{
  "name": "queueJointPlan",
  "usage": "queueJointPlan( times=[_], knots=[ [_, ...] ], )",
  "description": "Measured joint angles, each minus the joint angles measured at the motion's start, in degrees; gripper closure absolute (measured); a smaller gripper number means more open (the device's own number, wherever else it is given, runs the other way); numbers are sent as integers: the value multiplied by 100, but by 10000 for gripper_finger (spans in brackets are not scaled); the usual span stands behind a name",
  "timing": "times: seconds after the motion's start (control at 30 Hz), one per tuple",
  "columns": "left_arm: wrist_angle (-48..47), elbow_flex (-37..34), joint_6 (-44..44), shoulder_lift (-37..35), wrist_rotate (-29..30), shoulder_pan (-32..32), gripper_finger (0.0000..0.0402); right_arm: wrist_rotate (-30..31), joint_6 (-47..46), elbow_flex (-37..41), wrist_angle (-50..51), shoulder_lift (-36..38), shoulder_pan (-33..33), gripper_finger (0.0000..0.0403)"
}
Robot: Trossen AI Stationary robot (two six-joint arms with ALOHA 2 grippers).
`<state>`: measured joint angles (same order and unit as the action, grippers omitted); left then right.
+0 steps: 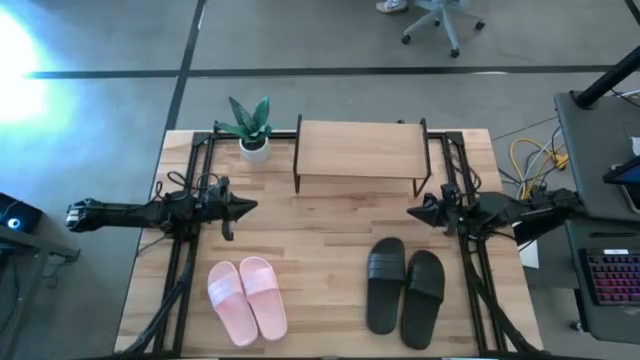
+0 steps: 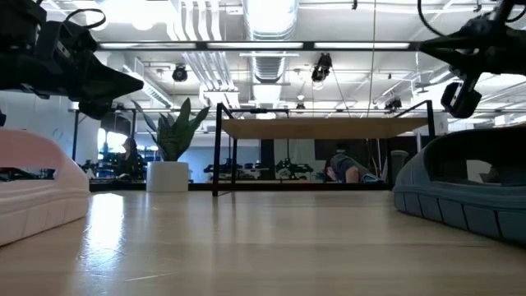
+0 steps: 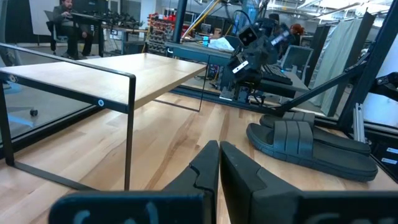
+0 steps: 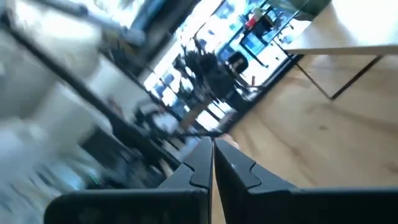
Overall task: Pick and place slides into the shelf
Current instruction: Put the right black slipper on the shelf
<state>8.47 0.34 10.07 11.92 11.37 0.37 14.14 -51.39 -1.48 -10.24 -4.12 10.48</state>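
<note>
The pale pink pair of slides (image 1: 247, 299) lies sole-down on the table near its front left, and the black pair (image 1: 405, 288) near its front right, also seen in the left wrist view (image 3: 311, 144). The shelf (image 1: 360, 153), a light board on thin black legs, stands at the far middle. My left gripper (image 1: 250, 208) hovers shut above the table, left of the shelf and beyond the pink pair, pointing right. My right gripper (image 1: 412, 212) hovers shut right of the shelf, beyond the black pair, pointing left. Both touch nothing.
A small potted plant (image 1: 253, 130) in a white pot stands at the far left, beside the shelf. Black frame rails run along the table's left (image 1: 180, 270) and right (image 1: 478, 280) sides. Bare wood lies between the two pairs of slides and before the shelf.
</note>
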Motion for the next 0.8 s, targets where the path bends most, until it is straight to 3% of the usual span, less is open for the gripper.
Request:
queueJointPlan(
  times=[0.2, 0.43, 0.5, 0.63, 0.8],
  knots=[
    [2, 0, 0, 2, -2, 0, 402, 495, -2261, 0, -249, -2, -2, 394],
    [1, 0, 1, 4, 1, 1, 402, 917, -2880, 0, -262, -9, 0, 394],
    [2, 0, 0, -4, -2, 0, 402, 852, -2516, 0, -321, -10, -2, 394],
    [1, 0, 0, 4, -2, -1, 402, -200, -1223, -158, -984, -130, 34, 394],
    [2, 0, 0, 2, 0, -1, 402, -355, -92, -1371, 329, -928, 252, 382]
  ],
)
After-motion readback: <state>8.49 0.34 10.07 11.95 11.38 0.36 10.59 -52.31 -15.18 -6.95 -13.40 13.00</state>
